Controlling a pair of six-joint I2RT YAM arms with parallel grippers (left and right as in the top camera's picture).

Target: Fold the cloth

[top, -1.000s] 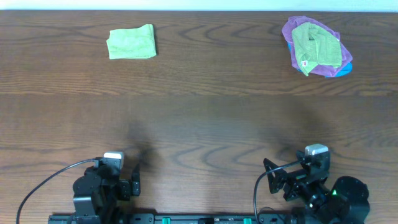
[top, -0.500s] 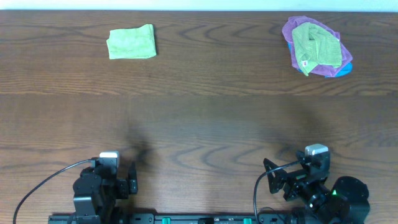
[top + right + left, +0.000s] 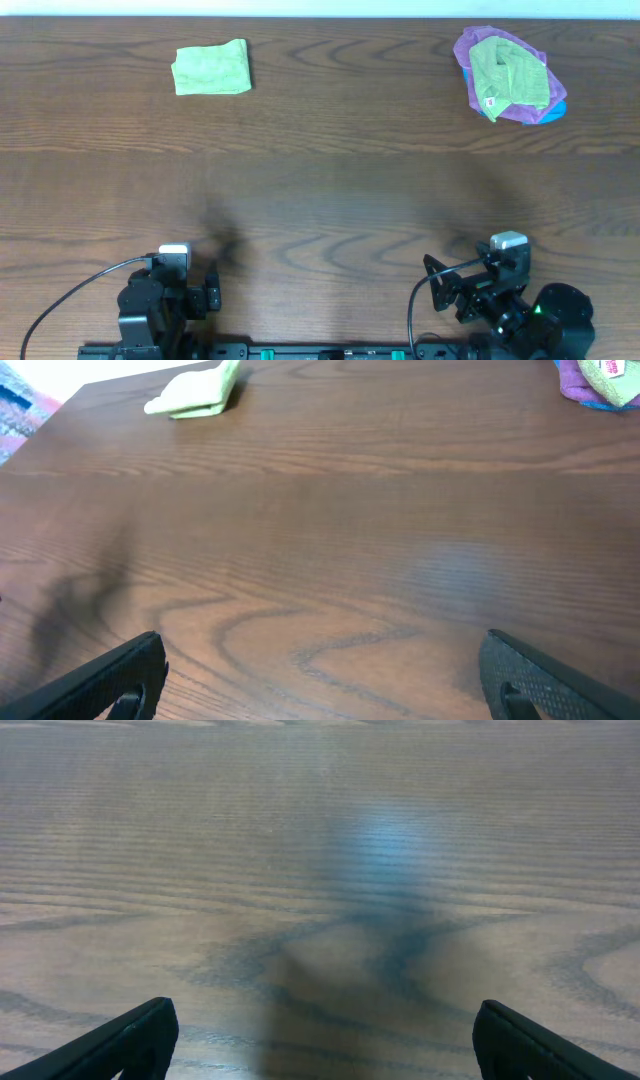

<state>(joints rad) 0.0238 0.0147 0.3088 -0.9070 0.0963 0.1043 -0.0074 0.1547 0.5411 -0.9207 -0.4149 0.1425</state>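
**Robot-manipulation bench, most likely a laboratory.** A plain wood-grain table [image 3: 320,200] serves as the work surface. A black mounting rail [image 3: 300,352] along the table's near edge bears the left arm [image 3: 150,310] and the right arm [image 3: 505,295]. A loose black cable [image 3: 75,285] loops beside the left arm. Along the table's far edge lie sample fabrics: the cloth [image 3: 211,68] toward the left corner and a heap of cloths [image 3: 508,75] toward the right. A pale wall strip [image 3: 320,8] lies beyond that edge.

The cloth [image 3: 211,69]: light lime-green terry fabric, lying folded into a compact, roughly square pad, flat on the tabletop near its far left edge
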